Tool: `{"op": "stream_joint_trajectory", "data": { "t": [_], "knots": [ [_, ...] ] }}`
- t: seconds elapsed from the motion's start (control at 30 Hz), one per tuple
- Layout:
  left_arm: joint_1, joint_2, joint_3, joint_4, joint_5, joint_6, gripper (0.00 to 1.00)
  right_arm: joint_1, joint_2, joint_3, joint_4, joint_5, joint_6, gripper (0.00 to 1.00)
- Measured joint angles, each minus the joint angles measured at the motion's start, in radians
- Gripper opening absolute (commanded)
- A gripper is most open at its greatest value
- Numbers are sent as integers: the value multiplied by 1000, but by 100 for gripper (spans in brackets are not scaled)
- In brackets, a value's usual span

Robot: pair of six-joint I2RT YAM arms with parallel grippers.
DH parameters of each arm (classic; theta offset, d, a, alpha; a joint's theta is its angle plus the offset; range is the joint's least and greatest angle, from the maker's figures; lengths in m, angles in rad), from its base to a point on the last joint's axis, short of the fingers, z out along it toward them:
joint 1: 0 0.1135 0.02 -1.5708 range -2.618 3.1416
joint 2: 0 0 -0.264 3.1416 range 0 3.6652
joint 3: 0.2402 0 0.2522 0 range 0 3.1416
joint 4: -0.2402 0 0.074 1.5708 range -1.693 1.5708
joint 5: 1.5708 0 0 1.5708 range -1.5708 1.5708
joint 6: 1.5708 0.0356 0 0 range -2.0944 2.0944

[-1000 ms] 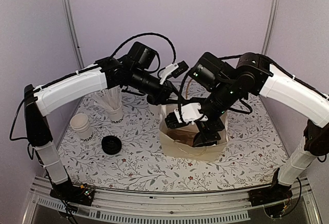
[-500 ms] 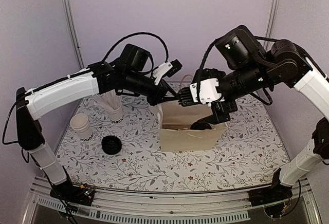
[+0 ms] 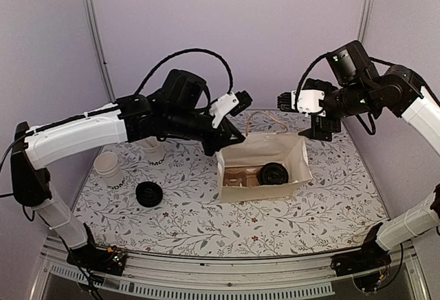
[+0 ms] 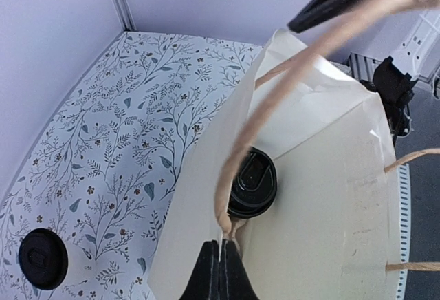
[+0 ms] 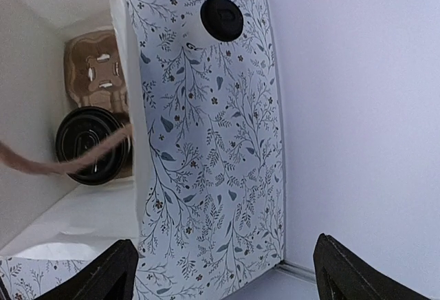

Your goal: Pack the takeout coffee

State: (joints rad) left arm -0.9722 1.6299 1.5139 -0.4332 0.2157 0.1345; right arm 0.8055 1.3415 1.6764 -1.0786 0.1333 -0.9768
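The takeout coffee (image 3: 273, 173) stands inside the open cream paper bag (image 3: 256, 150); only its round black lid shows. It also shows in the left wrist view (image 4: 253, 183) and the right wrist view (image 5: 91, 145). My left gripper (image 3: 221, 150) is shut on the bag's left rim by the base of the rope handle (image 4: 221, 267). My right gripper (image 3: 295, 115) is open and empty, raised above the bag's far right corner. Its fingers (image 5: 117, 272) stand wide apart over the table.
A brown cardboard piece (image 3: 237, 176) lies in the bag beside the coffee. A loose black lid (image 3: 149, 193) lies on the floral table. Stacked white cups (image 3: 108, 168) and a cup of white sticks (image 3: 152, 152) stand at left. Walls close in the back and sides.
My right gripper has lifted out of the bag and drawn back up and to the right, empty, leaving the coffee in the bag. My left gripper still holds the bag's rim.
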Motion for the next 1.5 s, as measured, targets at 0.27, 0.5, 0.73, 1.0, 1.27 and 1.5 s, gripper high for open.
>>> {"op": "stream_joint_trajectory", "data": {
  "t": [0.27, 0.5, 0.73, 1.0, 1.27, 1.5],
  "knots": [
    [-112, -64, -70, 5, -73, -7, 0, -150, -75, -112, 42, -37, -6, 92],
    [-230, -95, -119, 10, -159, -34, 2, -196, -103, -136, 53, -65, -3, 92],
    [-365, -101, -157, 17, -285, -54, 2, -205, -124, -153, 53, -69, 8, 93],
    [-444, -101, -172, 18, -355, -56, 1, -212, -125, -179, 50, -77, 13, 93],
    [-414, -93, -166, 41, -363, -40, 2, -216, -125, -180, 50, -84, 16, 93],
    [-257, -38, -98, 65, -270, -39, 24, -220, -142, -189, 48, -83, 16, 93]
  ]
}}
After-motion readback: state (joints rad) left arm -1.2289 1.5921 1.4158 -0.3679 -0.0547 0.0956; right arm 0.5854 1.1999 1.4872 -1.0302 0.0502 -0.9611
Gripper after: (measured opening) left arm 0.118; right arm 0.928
